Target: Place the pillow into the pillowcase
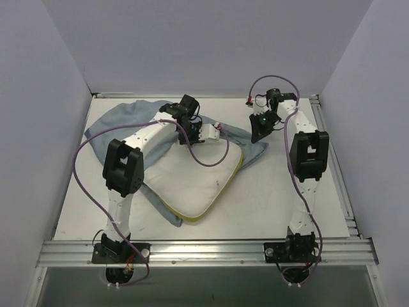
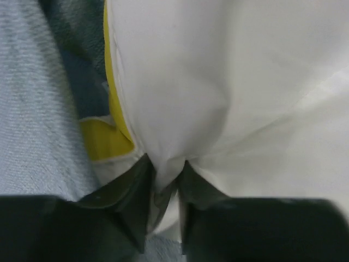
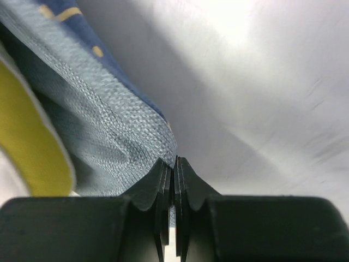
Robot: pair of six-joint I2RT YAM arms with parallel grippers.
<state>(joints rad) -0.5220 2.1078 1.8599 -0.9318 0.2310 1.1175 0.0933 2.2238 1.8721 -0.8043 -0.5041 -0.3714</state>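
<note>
White walls box in the pale surface, and the pillow lies mid-surface, yellow edge toward the arms. It sits on top of the pillowcase, whose grey-blue cloth spreads to the back left and pokes out at the right. Left hand is slightly open around a pinch of the pillow's white fabric at its far corner; right hand is clamped tight on the pillowcase's right-hand edge.

- Top view, centre left: the left arm is covering the upper corner of the pillow and part of the pillowcase.
- Left wrist view: the pillow is running off the top and right edges.
- Right wrist view, upper left: the pillowcase is blurring out.
</note>
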